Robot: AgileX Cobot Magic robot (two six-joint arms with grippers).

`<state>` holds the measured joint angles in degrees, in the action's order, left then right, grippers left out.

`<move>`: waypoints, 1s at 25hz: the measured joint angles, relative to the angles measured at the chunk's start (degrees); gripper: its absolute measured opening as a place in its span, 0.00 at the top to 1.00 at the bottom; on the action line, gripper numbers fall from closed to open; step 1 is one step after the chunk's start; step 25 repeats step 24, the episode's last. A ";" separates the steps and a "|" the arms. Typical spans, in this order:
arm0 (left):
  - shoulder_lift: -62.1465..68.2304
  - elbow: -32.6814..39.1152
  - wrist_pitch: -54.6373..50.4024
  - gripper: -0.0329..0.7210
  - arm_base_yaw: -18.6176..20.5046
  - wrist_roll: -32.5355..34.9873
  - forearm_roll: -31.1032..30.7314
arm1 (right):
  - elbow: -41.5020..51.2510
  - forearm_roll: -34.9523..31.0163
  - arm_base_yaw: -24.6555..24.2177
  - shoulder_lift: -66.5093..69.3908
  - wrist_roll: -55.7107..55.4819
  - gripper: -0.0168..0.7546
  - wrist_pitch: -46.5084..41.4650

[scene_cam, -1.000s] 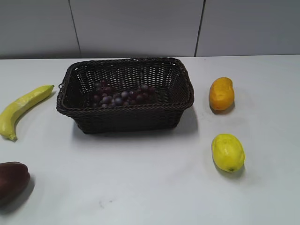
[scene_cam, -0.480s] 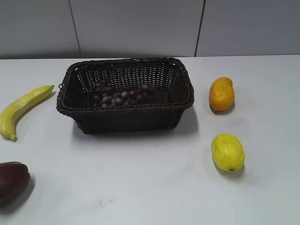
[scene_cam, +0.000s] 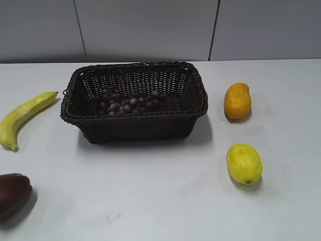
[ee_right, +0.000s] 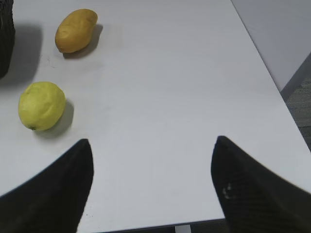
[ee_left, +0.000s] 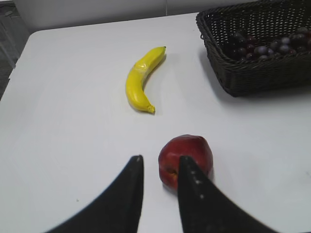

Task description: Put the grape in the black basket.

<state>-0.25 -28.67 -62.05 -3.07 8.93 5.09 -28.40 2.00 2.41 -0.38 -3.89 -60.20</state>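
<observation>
The grape (scene_cam: 131, 103), a long bunch of small dark red and purple grapes, lies inside the black basket (scene_cam: 135, 116) on the white table. Both also show at the top right of the left wrist view, the grape (ee_left: 262, 46) inside the basket (ee_left: 262, 77). Neither gripper shows in the exterior view. My left gripper (ee_left: 160, 159) is open and empty, high over the table well left of the basket. My right gripper (ee_right: 153, 143) is wide open and empty over bare table near the front right.
A banana (scene_cam: 25, 115) lies left of the basket. A dark maroon fruit (scene_cam: 12, 193) sits at the front left, just beyond my left fingertips (ee_left: 187, 153). An orange mango (scene_cam: 236, 100) and a yellow lemon (scene_cam: 244, 163) lie to the right. The table's right edge (ee_right: 272, 73) is close.
</observation>
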 joint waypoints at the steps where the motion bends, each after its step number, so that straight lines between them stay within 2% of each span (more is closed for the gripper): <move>1: 0.00 0.00 0.00 0.65 0.00 0.00 0.00 | 0.00 -0.20 0.00 0.00 0.04 0.24 0.00; 25: 0.00 0.00 0.00 0.65 0.00 0.00 0.00 | 0.00 -0.32 0.00 -0.06 0.21 0.24 0.12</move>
